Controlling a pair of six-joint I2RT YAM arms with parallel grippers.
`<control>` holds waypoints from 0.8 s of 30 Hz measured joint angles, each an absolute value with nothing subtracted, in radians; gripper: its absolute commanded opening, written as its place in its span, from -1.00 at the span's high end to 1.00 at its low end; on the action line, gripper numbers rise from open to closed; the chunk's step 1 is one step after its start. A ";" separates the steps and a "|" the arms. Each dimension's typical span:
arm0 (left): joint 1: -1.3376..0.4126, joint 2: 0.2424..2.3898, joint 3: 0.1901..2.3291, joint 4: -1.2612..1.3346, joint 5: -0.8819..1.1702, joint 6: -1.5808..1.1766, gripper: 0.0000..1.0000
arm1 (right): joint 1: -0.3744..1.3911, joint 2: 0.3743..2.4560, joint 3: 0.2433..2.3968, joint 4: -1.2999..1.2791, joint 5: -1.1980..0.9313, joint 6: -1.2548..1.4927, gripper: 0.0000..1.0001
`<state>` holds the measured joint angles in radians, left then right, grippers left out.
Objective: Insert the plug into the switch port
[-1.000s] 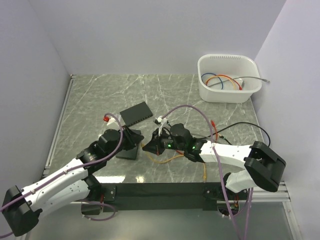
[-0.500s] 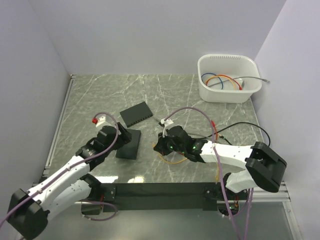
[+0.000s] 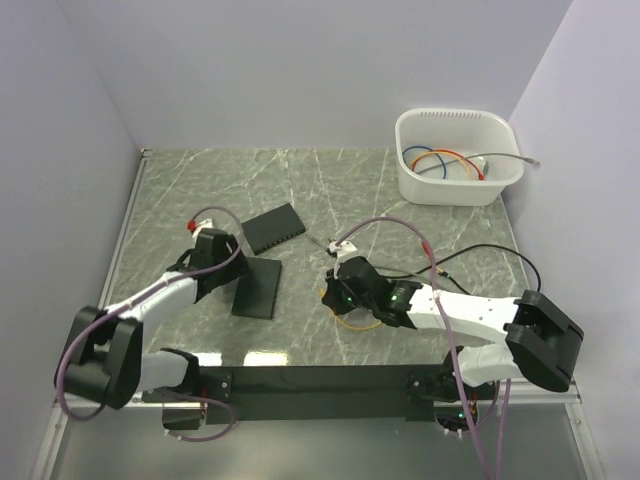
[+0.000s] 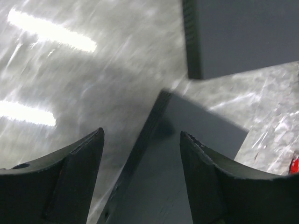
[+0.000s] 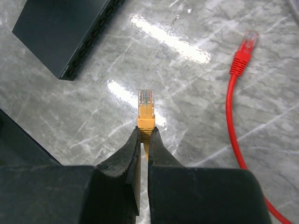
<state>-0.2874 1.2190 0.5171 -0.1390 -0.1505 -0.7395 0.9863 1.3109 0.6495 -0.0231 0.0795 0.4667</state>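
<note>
The switch is a flat dark box at the table's middle; the right wrist view shows its row of ports at the upper left. My right gripper is shut on the yellow plug, whose clear tip points ahead, well short of the ports. From above, the right gripper sits right of a second dark box. My left gripper stands open over that box, nothing between its fingers. Seen from above, the left gripper is at the box's left edge.
A red cable with a red plug lies right of the yellow plug. The yellow cable loops under the right arm. A white bin holding cables stands at the back right. A black cable trails at the right.
My left gripper has opened and its arm has swung back to the left. My right gripper has drawn back to the right, still holding the yellow plug.
</note>
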 measured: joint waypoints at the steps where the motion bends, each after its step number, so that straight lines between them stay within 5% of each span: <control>1: -0.287 1.248 0.536 -0.129 -0.146 -0.726 -0.41 | 0.988 1.304 0.647 -0.028 0.083 0.466 1.00; 24: -0.488 1.499 0.693 0.065 0.027 -0.639 -0.10 | 1.011 1.284 0.626 -0.067 0.105 0.456 1.00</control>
<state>-0.4877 1.4990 0.6926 0.0654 0.0269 -0.6388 1.0111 1.2839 0.6262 -0.0669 0.1051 0.4564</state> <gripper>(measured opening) 0.554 0.049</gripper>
